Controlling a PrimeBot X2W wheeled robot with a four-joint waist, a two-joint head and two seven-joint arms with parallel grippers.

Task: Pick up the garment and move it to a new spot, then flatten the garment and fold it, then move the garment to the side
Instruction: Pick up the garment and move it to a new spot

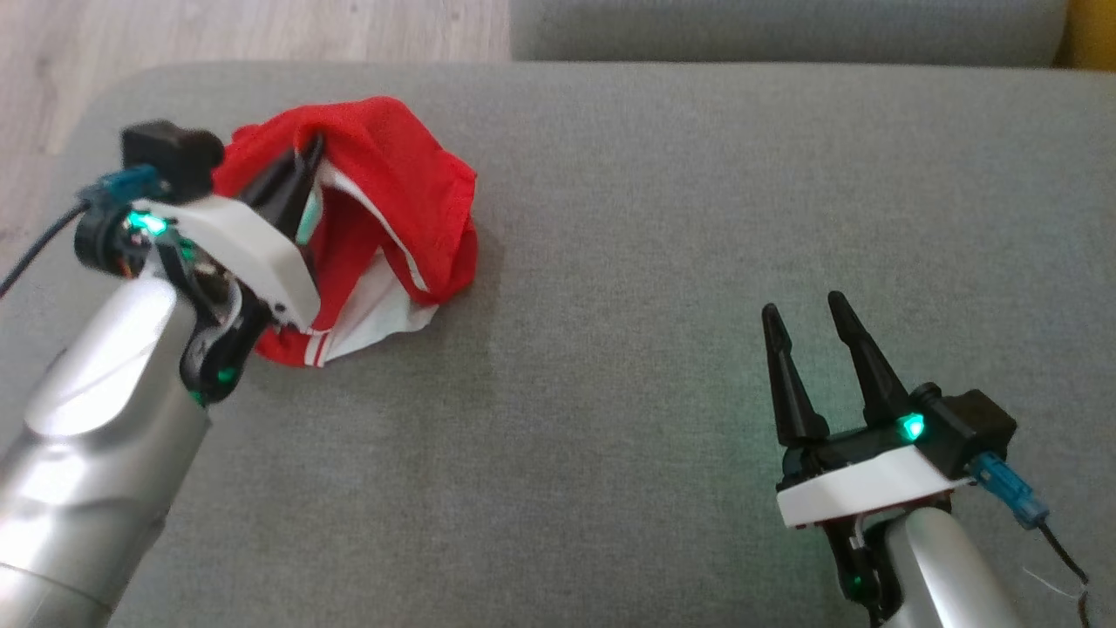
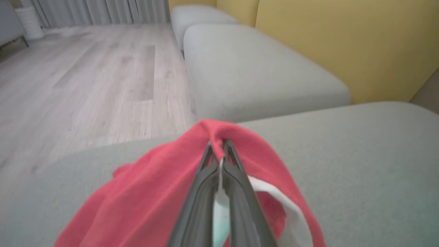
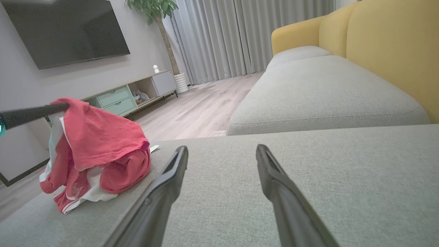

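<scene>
Left end effector grips the bunched red garment.

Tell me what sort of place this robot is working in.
Most likely a home living room: a grey-cushioned sofa with a yellow back, a flat television on the wall above a low cabinet, and long curtains over a wood floor.
</scene>
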